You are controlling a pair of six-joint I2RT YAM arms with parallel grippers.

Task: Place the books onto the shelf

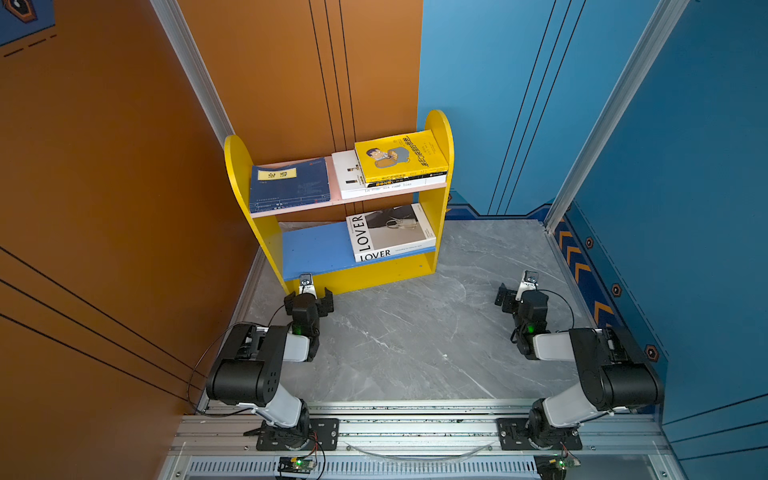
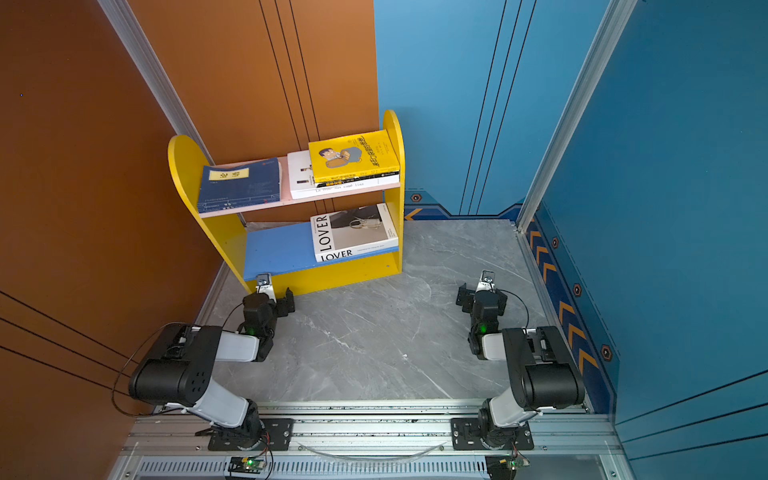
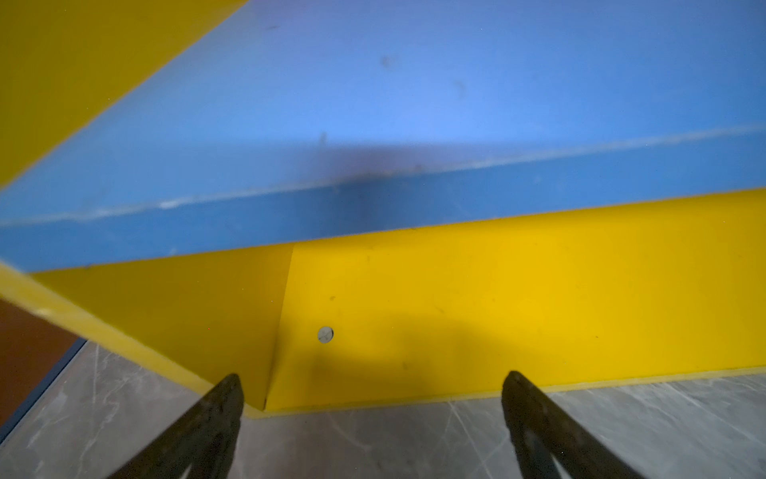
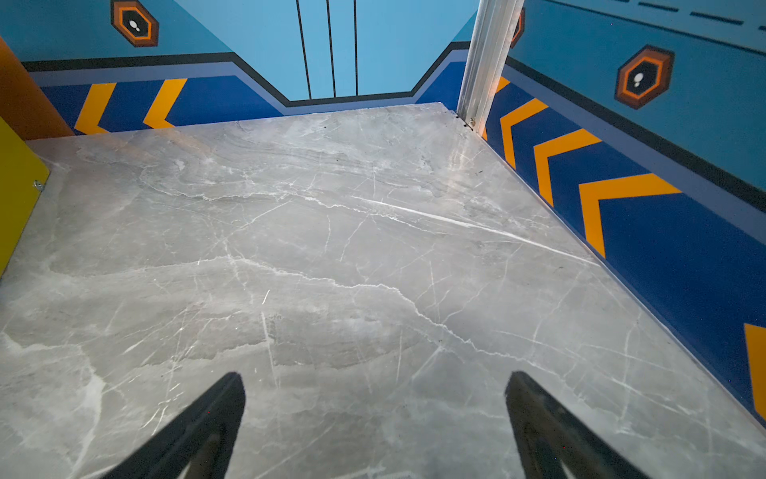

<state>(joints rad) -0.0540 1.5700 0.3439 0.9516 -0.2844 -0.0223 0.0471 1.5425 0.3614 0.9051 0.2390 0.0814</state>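
- "LOVER" stands in large black capitals on the cover of the white and grey book [image 1: 390, 232] lying on the blue lower board [image 1: 311, 249], and again along its spine; both top views show it.
- The navy book [image 1: 289, 187] on the pink upper board [image 1: 332, 183] bears a yellow label [image 1: 277, 173] with dark Chinese characters, too small to read.
- The white book's spine [image 1: 386, 190] carries a line of Latin letters, too blurred to read.
- The yellow book [image 1: 401, 156] has Chinese characters along its cover edge, also unreadable.
- The hexagon emblem [image 4: 643, 76] on the blue wall [image 4: 704, 83] holds a white mark.
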